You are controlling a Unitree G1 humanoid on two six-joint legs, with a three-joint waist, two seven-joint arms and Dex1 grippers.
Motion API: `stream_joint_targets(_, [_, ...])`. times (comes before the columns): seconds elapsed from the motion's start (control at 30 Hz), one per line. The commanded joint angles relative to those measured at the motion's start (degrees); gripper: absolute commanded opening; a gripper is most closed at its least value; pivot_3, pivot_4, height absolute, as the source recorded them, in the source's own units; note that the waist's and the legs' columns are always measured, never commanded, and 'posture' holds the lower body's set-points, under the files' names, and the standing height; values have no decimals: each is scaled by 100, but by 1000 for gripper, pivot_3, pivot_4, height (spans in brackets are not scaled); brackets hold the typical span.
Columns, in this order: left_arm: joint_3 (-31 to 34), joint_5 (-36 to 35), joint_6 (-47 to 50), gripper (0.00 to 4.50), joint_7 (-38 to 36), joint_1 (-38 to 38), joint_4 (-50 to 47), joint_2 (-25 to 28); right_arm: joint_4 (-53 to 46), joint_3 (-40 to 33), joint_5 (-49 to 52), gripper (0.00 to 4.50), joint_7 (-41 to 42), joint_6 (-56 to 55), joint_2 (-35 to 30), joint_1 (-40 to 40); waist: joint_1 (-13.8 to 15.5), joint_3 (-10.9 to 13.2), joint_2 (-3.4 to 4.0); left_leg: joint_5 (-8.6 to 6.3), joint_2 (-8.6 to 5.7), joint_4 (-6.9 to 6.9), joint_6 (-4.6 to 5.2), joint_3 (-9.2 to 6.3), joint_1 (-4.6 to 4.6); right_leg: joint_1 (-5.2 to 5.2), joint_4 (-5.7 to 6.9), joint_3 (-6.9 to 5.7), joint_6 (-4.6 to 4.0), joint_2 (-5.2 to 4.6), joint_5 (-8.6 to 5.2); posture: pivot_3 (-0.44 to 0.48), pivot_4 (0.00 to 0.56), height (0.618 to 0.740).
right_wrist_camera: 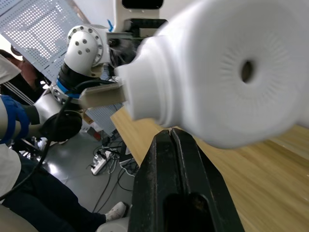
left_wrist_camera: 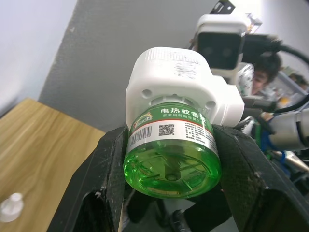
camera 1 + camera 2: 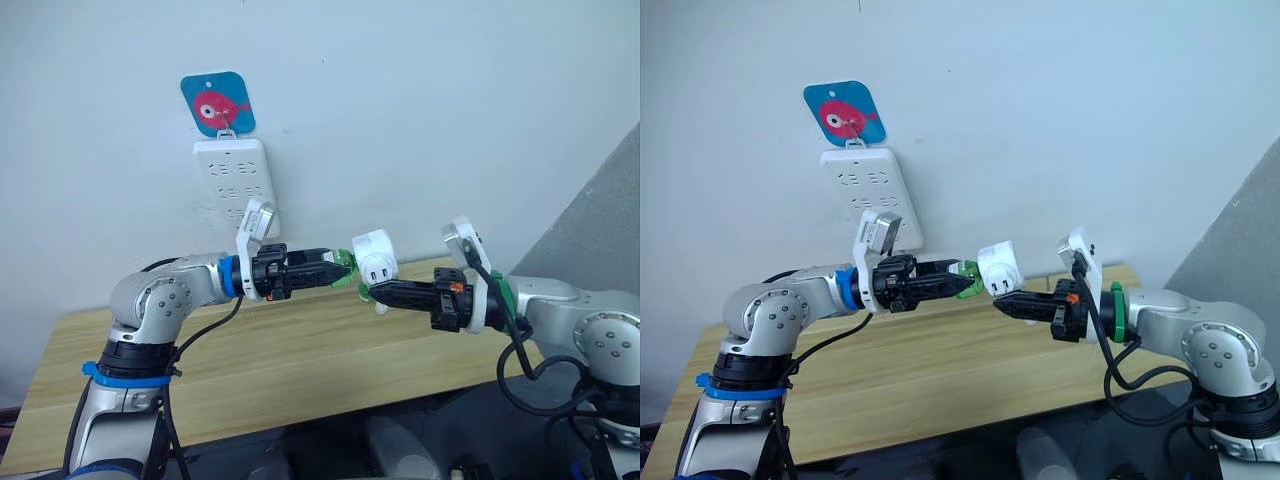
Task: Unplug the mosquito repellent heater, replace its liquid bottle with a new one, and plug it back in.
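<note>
The white mosquito repellent heater (image 3: 376, 257) hangs in the air over the table, between my two grippers. A green liquid bottle (image 2: 171, 154) with a printed label sits with its neck in the heater's underside (image 2: 178, 82). My left gripper (image 3: 335, 268) is shut on the bottle from the left, one black finger (image 2: 104, 183) on each side of it. From the right, my right gripper (image 3: 378, 290) is shut on nothing, right beside the heater. The right wrist view shows the heater's round top opening (image 1: 246, 71) and a metal prong (image 1: 99, 95).
A long white power strip (image 3: 235, 180) hangs on the wall under a blue card with a pink fish (image 3: 218, 102). A wooden table (image 3: 300, 350) lies below the arms, with a small clear cap (image 2: 10, 208) on it. A person (image 2: 263, 67) is behind my right arm.
</note>
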Motion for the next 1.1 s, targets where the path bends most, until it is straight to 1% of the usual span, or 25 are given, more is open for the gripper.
stream_joint_targets(0.03, [-107, 188, -307, 2351, -130, -13, -138, 4, -145, -218, 367, 0, -168, -50, -62, -166, 1, 0, 0, 0, 0, 0, 0, 0, 0, 0, 0, 0, 0, 0, 0, -282, 69, 740])
stream_joint_targets(0.47, [-627, 1029, -1198, 2344, -624, 170, -252, 228, 5, -169, 916, 0, -755, -107, -96, -507, -1, 0, 0, 0, 1, -3, 0, 3, -1, -1, -2, 2, 0, 0, 0, -284, 69, 740])
stream_joint_targets(0.63, [-678, 1078, -1274, 2344, -755, 201, -305, 236, 75, -55, 768, 0, -773, -90, -155, -617, -2, 0, 0, 0, 1, -3, 0, 3, 0, -2, -2, 3, 0, 0, 0, -281, 65, 740])
stream_joint_targets(0.83, [-668, 965, -1171, 2344, -830, 235, -468, 251, 146, 91, 376, 0, -651, -111, -182, -646, -2, 0, 0, 0, 1, -4, 1, 3, -1, -2, -4, 2, 0, 0, 0, -277, 64, 740])
stream_joint_targets(1.1, [-587, 828, -980, 2335, -905, 243, -500, 307, 189, 152, -63, 0, -438, -250, -85, -673, -1, 0, 0, -1, 2, -3, 1, 3, -1, -2, -3, 1, 0, 0, 0, -275, 61, 740])
